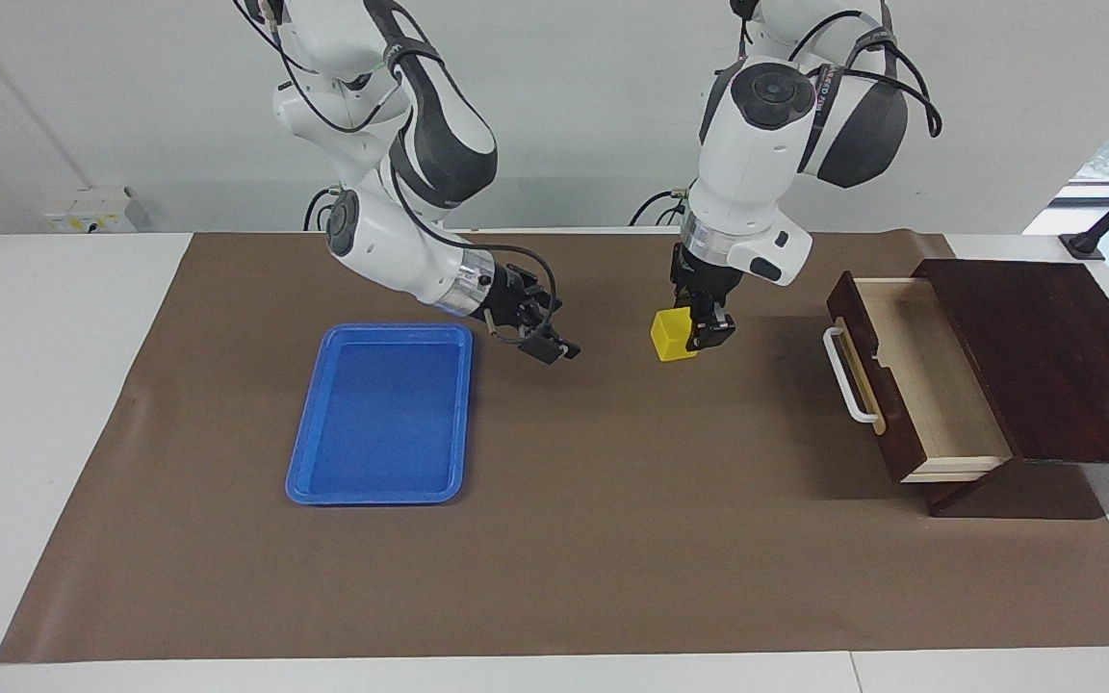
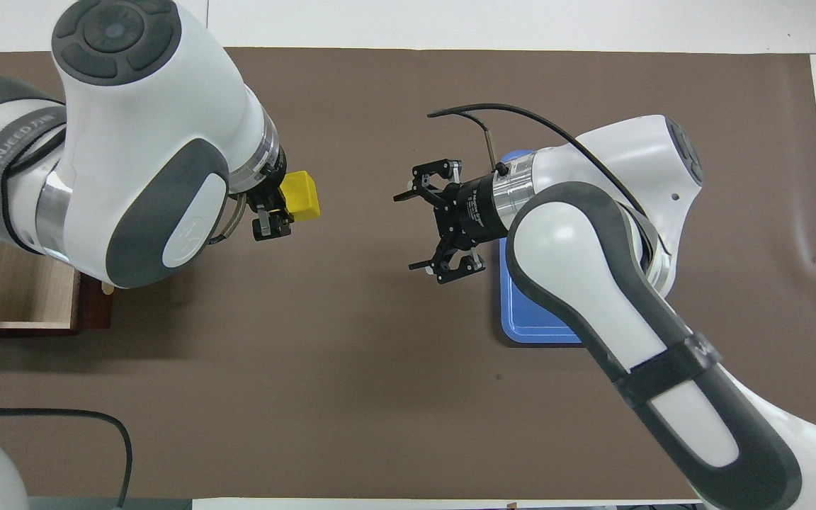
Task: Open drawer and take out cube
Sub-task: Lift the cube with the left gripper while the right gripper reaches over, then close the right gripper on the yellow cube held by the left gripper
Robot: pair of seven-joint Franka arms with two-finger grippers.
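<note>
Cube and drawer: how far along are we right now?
Done: the drawer stands pulled open and no cube shows in it. In hand: the left hand is shut on the cube, held in the air over the brown mat. The right hand is open between the cube and the blue tray. Left: the cube is not yet put down or passed on.

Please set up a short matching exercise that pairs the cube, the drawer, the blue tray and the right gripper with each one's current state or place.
Things:
1. cube
2. drawer
3. blue tray
4. right gripper

States or places:
A. pulled open, nothing visible inside
B. open, held over the mat beside the tray
C. lying flat on the mat, toward the right arm's end of the table
D. held above the mat by the left gripper

Pairs: 1-D, 2-A, 3-C, 4-B
</note>
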